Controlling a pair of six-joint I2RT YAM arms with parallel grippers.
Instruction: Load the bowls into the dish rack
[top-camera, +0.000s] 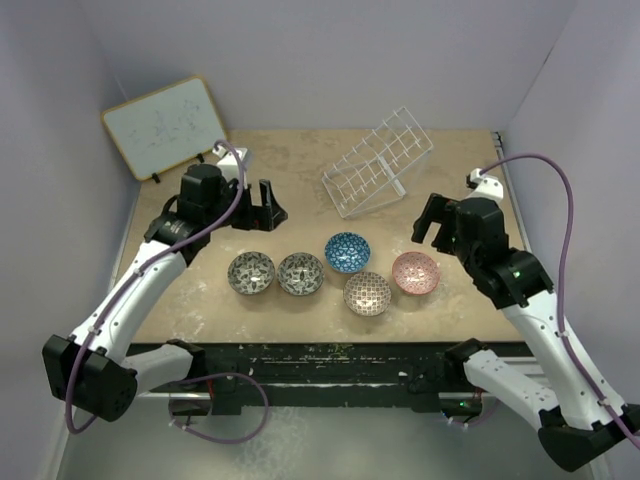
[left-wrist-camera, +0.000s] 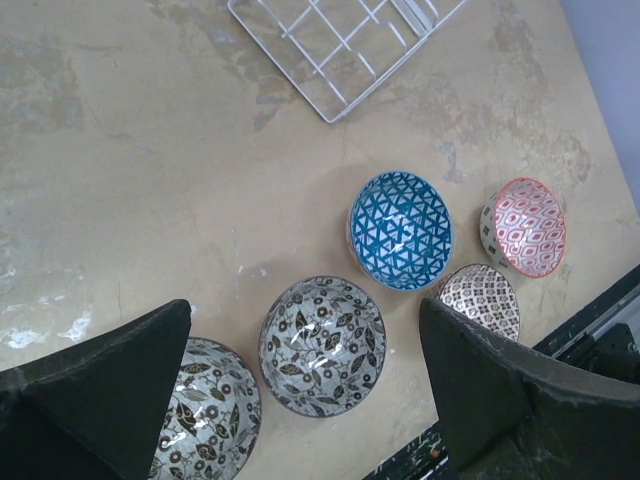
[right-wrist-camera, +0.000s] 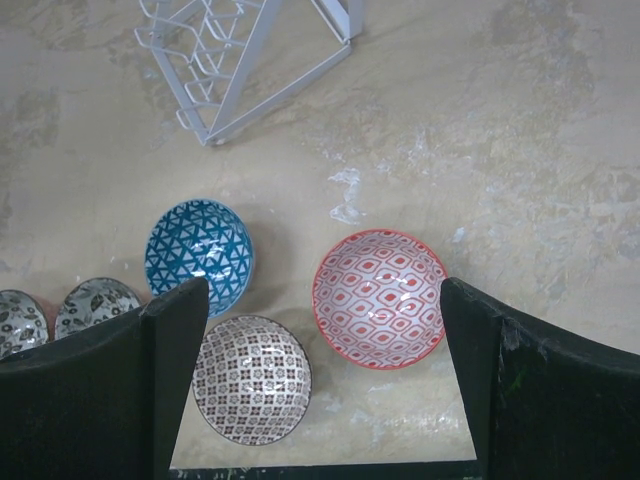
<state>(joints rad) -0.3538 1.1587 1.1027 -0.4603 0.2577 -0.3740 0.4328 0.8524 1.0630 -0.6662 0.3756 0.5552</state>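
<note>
On the table (top-camera: 300, 190), in its near half, the left grey-white bowl (top-camera: 251, 273) and the right grey-white bowl (top-camera: 300, 273) stand just beside each other. To their right come the blue bowl (top-camera: 347, 252), a little farther back, the lattice bowl (top-camera: 367, 293), nearest of all, and the pink bowl (top-camera: 415, 272). All five are upright. The dish rack (top-camera: 378, 163) stands tilted in the far half, right of the centre and with its near corner close behind the blue bowl.

The top view shows the whole rack and a whiteboard (top-camera: 165, 126) leaning in the far left corner. It also shows the left gripper (top-camera: 262, 205) hovering beyond the grey-white pair and the right gripper (top-camera: 432, 222) hovering just beyond the pink bowl. Neither wrist view shows the whiteboard, and each shows only a corner of the rack.

The wrist views show the jaws better. In the left wrist view the fingers (left-wrist-camera: 110, 390) are spread wide with nothing held. The right grey-white bowl lies below the gap, and one finger half hides the left one. In the right wrist view the fingers (right-wrist-camera: 530, 380) are also wide apart and empty, above the pink and lattice bowls. These views show the patterns too: leaves, blue triangles, red ovals.
</note>
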